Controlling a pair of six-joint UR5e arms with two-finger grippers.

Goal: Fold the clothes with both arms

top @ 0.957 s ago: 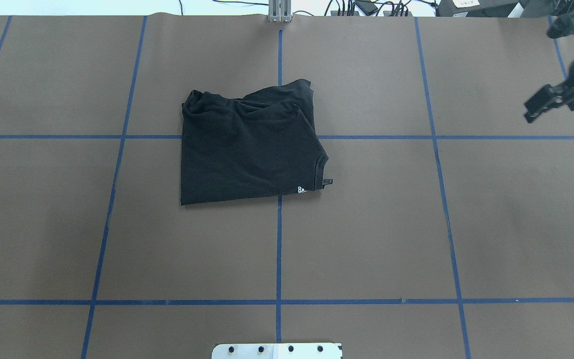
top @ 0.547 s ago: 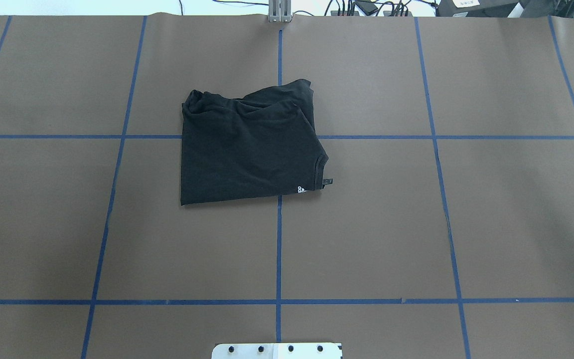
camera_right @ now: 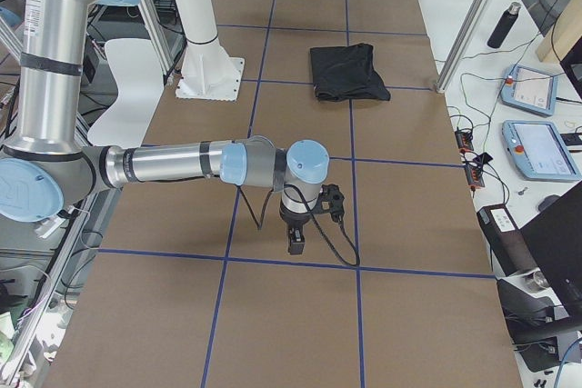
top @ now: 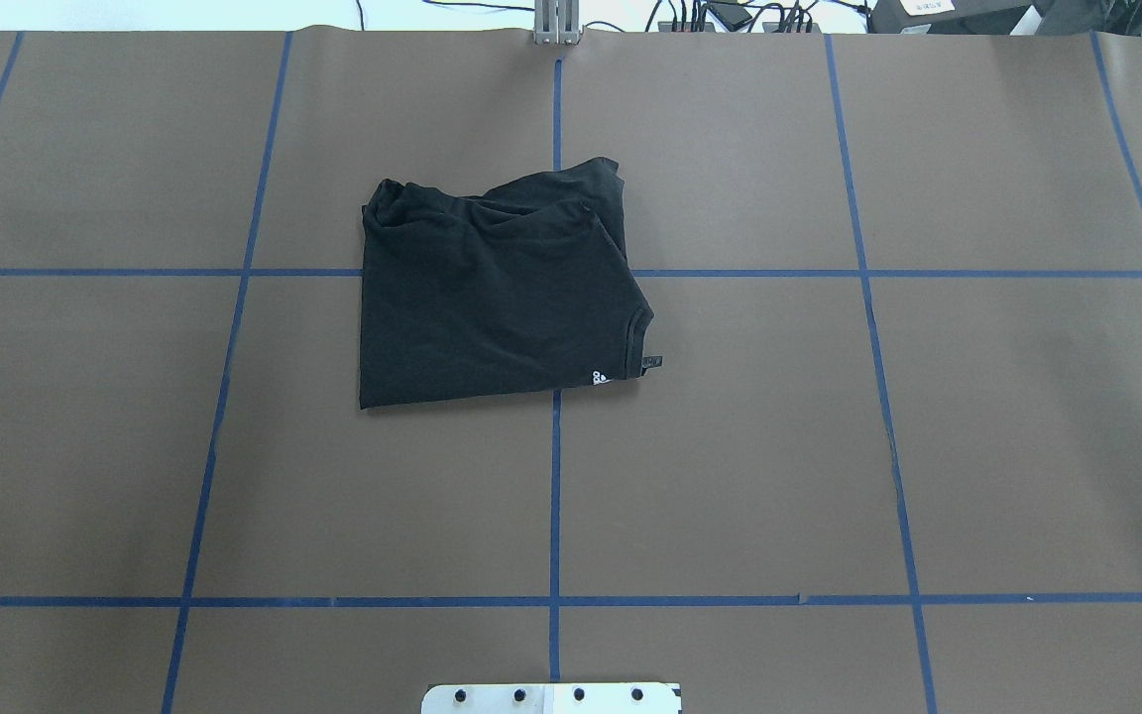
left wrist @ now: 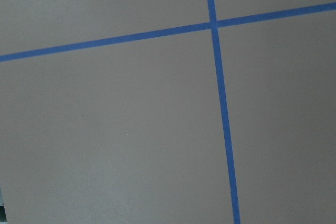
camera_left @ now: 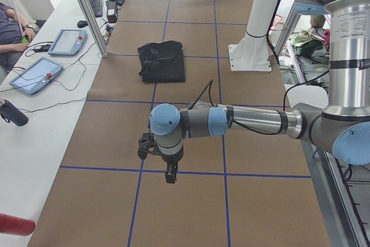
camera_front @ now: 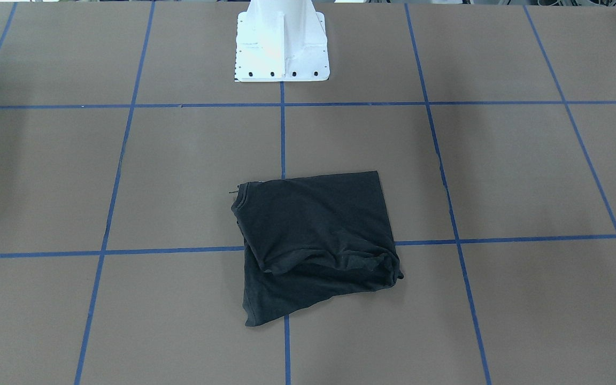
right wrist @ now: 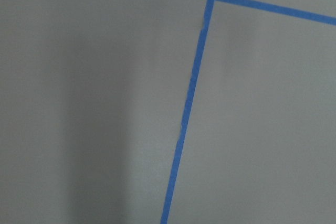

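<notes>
At the left end of the table (top: 85, 446), the left arm (camera_left: 248, 121) is seen stretched low over the brown cover. The left gripper (camera_left: 169, 176) is pointed straight down, close to one of the blue tape lines (camera_left: 191, 172). It is shown only by the side camera, so it cannot be told whether its fingers are spread or closed. In that view the black T-shirt (top: 497, 293) is found at the gripper's 12 o'clock, well apart from it.

From overhead, the T-shirt is seen folded into a rough rectangle over the central tape crossing, with most of it lying toward 9 o'clock of that crossing. Its 12 o'clock edge is bunched and wrinkled. A small white logo mark (top: 600, 378) is shown at its 5 o'clock corner, just beside the collar (top: 642, 332). The white pedestal (top: 551, 698) is placed at the shirt's 6 o'clock, well apart.

At the right end, the right arm (camera_right: 173, 164) is held low, with the right gripper (camera_right: 296, 241) pointed down near a tape line. The shirt is seen at its 1 o'clock, well apart. This gripper's state cannot be told either.
</notes>
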